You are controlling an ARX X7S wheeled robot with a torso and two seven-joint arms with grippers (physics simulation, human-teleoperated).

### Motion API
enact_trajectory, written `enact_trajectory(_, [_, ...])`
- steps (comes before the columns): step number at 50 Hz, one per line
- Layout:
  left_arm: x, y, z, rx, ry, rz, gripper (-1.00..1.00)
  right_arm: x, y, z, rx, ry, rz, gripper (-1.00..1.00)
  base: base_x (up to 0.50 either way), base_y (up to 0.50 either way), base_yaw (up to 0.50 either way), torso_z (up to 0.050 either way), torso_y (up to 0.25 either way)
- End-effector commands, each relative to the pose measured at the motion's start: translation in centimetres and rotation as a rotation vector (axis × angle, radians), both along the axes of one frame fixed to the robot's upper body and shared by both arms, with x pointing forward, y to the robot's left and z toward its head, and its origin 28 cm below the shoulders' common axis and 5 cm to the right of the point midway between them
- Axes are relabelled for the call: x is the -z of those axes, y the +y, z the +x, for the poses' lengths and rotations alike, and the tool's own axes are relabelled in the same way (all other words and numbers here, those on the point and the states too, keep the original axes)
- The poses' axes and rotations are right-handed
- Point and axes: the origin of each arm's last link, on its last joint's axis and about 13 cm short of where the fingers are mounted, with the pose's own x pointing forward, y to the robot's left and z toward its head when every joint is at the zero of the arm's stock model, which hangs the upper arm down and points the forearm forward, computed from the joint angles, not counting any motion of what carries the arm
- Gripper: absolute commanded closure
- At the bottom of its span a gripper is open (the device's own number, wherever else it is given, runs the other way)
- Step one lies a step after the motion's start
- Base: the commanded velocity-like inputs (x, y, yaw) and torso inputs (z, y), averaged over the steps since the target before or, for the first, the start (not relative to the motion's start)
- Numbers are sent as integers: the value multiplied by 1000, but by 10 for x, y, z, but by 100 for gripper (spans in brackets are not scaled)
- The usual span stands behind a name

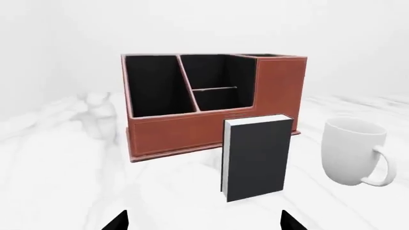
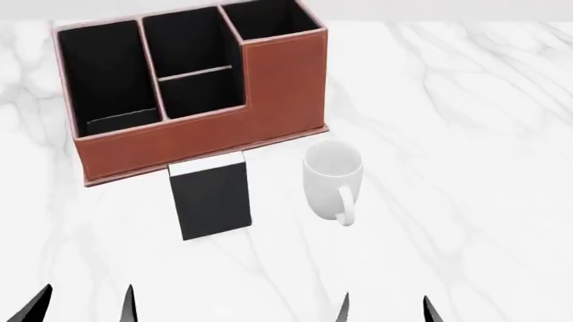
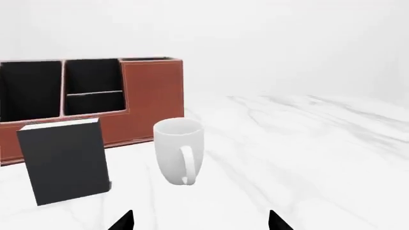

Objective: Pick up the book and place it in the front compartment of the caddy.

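Book not yet held, both arms low at the near edge of the head view. Left end effector empty, fingers spread wide, only dark tips showing; same for right end effector, spread and holding nothing. Aimed, from the left wrist view, almost straight at the black cover, so probably the better arm for the pick. Standing upright on the marble tabletop, broad face toward the robot, white page edges up, just in front of the caddy; touching its low wall or not, cannot tell. Thin and on edge, so easily tipped by a frontal push; likely best pinched across the cover from above or by the side edges. White mug just to its right, handle toward the robot, close enough to crowd a right-side approach. Beyond, front compartment open and black-lined, behind the low wall, directly past the upright cover: likely a short lift and forward carry.
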Motion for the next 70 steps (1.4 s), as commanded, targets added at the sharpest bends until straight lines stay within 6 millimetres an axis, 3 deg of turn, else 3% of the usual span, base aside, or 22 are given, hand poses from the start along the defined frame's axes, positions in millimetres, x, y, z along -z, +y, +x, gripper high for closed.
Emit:
enact_trajectory(1, [-41, 7, 6, 10, -80, -8, -100, -47, -14, 0, 37, -117, 56, -100, 363, 0, 0, 0, 0])
enact_trajectory(6, [-69, 14, 5, 4, -126, -9, -100, -68, -20, -1, 61, -154, 44, -100, 500, 0, 0, 0, 0])
enact_trajectory(14, [-89, 18, -1, 0, -189, 10, -100, -87, -26, -5, 73, -203, 32, -100, 500, 0, 0, 0, 0])
enact_trajectory(70, [-94, 19, -4, 19, -187, -13, -100, -96, -30, -9, 84, -248, 48, -100, 500, 0, 0, 0, 1])
